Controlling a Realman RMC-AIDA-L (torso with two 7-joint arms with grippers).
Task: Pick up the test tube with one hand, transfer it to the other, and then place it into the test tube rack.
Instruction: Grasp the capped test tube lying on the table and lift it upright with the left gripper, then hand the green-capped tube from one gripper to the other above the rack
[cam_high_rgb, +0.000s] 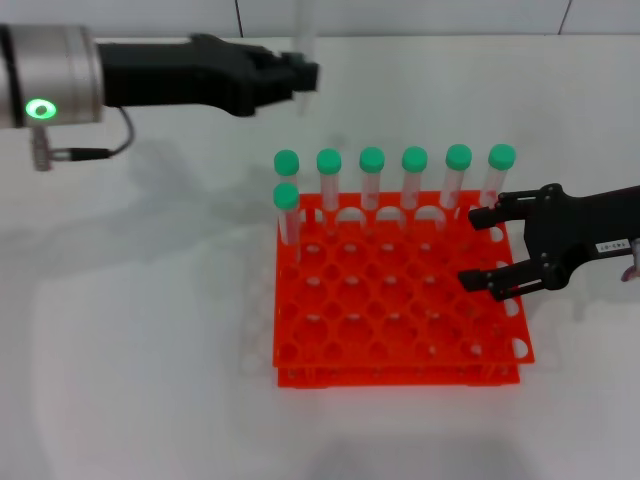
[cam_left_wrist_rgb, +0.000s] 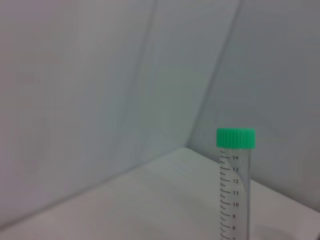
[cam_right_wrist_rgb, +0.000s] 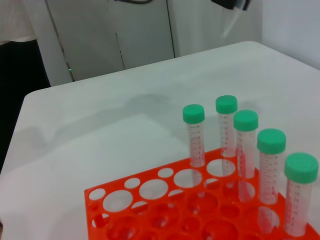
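Observation:
My left gripper (cam_high_rgb: 304, 74), on the wrist with the green light, is raised behind the rack and shut on the test tube (cam_high_rgb: 304, 38). The tube stands upright in it, its top leaving the head view. The left wrist view shows the tube's green cap (cam_left_wrist_rgb: 235, 138) and scale. My right gripper (cam_high_rgb: 481, 248), with the white label sticker, is open and empty over the right edge of the orange-red test tube rack (cam_high_rgb: 400, 375). In the right wrist view the rack (cam_right_wrist_rgb: 125, 200) fills the foreground, and the left gripper (cam_right_wrist_rgb: 231, 4) with the tube (cam_right_wrist_rgb: 231, 24) shows far off.
Seven green-capped tubes stand in the rack: six along the back row (cam_high_rgb: 415, 180) and one (cam_high_rgb: 287, 210) in the second row at the left. Several of them show in the right wrist view (cam_right_wrist_rgb: 245, 145). The rack sits on a white table (cam_high_rgb: 130, 320).

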